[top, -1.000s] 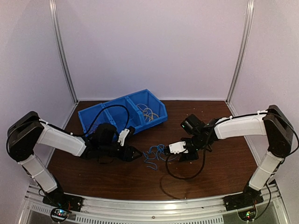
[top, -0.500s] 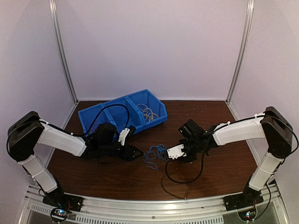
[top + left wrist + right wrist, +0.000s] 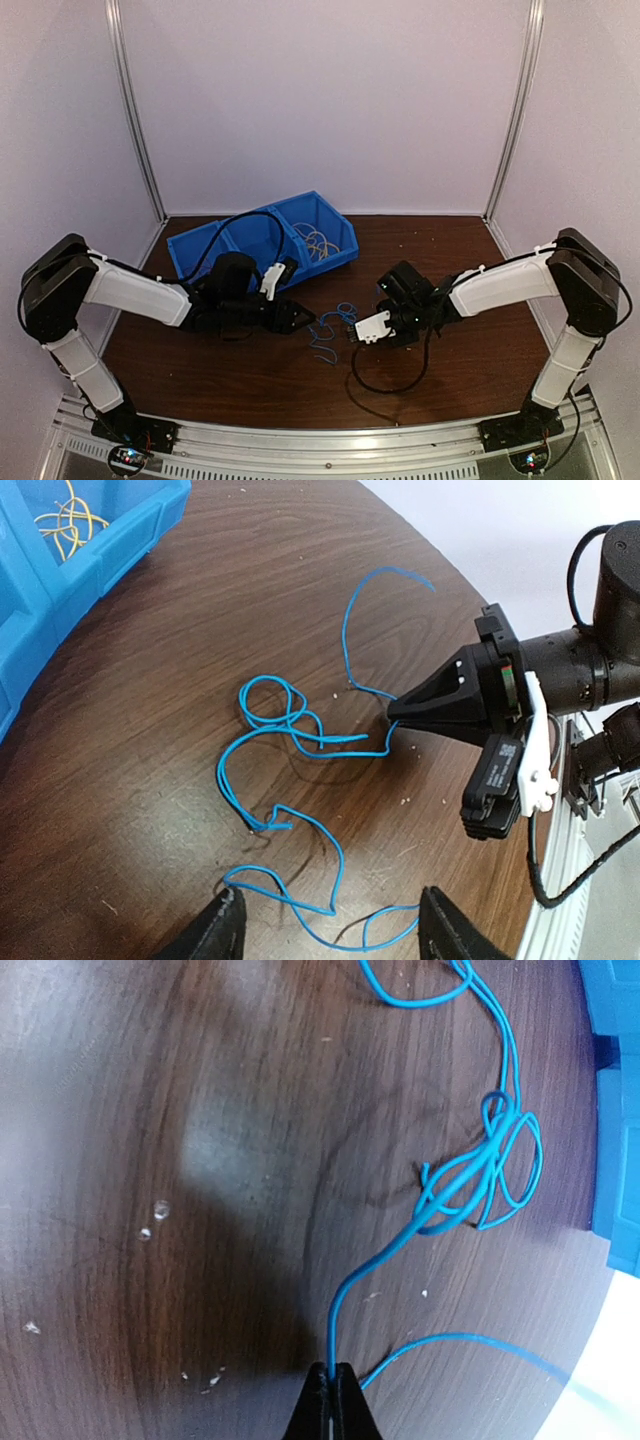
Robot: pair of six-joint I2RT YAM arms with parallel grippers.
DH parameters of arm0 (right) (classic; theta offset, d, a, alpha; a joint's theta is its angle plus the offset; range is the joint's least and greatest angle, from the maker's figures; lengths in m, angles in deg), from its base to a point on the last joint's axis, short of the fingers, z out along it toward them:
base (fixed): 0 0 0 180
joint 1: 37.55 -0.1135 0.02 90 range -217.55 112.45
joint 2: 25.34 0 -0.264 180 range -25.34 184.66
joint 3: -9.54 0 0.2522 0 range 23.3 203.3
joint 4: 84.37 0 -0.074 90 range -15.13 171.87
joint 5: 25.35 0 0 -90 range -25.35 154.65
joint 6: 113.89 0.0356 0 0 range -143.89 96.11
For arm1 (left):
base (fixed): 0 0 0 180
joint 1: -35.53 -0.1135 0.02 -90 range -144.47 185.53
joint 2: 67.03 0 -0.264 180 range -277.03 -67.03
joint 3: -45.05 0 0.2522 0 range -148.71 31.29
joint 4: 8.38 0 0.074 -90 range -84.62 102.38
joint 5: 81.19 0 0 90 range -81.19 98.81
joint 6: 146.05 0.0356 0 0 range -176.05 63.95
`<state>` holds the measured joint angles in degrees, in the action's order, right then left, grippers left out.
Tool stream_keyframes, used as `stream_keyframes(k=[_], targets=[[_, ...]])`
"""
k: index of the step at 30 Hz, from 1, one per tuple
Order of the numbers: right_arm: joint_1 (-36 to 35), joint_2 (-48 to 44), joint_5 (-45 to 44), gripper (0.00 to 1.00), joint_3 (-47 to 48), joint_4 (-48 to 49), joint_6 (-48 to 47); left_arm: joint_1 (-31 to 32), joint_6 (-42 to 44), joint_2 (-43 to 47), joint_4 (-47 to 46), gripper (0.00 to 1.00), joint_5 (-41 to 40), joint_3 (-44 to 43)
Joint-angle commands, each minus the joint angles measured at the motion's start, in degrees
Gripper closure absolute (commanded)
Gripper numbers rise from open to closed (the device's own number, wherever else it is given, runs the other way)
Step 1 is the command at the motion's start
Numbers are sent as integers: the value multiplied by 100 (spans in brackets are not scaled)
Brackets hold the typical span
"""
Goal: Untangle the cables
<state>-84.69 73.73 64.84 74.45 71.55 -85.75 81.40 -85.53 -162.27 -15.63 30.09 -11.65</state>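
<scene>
Thin blue cables point(image 3: 330, 325) lie tangled on the brown table between my two grippers. In the left wrist view the blue cables point(image 3: 290, 730) form a small knot with long loose loops. My right gripper point(image 3: 331, 1375) is shut on one blue strand that runs up to the knot point(image 3: 490, 1175). Its pointed tip point(image 3: 395, 712) touches the tangle's right side. My left gripper point(image 3: 330, 930) is open just above the table, with the nearest blue loops lying between its fingers point(image 3: 215, 935). It sits at the tangle's left side point(image 3: 312, 320).
A blue bin point(image 3: 185, 255) with three compartments stands at the back left. Yellow cables point(image 3: 320, 243) lie in its right compartment, also visible as yellow cables point(image 3: 70, 515) in the bin point(image 3: 110, 550). The right arm's black cable point(image 3: 390, 380) loops over the table near the front.
My right gripper has stayed at the tangle and shut on a blue strand. My left gripper has moved right, closer to the blue cables, and stayed open.
</scene>
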Motion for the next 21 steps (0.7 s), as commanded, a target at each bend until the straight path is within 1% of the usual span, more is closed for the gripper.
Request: stream_keyframes(k=[1, 6, 10, 14, 17, 21], targets=[[-58, -296, 359, 100, 283, -223, 447, 28, 245, 186, 124, 40, -32, -127], [-34, -839, 1304, 100, 972, -1154, 1239, 27, 665, 523, 301, 39, -332, -201], [40, -1201, 1978, 100, 1506, -1431, 1967, 27, 864, 889, 184, 39, -490, -159], [245, -1220, 2790, 100, 2212, -1799, 2529, 140, 1088, 1227, -195, 39, -379, -33], [432, -1198, 3438, 100, 2638, -2062, 2878, 221, 1223, 1366, -279, 39, -344, -58], [503, -1163, 3819, 100, 3135, -2371, 3068, 285, 1249, 1493, -778, 39, -260, 61]])
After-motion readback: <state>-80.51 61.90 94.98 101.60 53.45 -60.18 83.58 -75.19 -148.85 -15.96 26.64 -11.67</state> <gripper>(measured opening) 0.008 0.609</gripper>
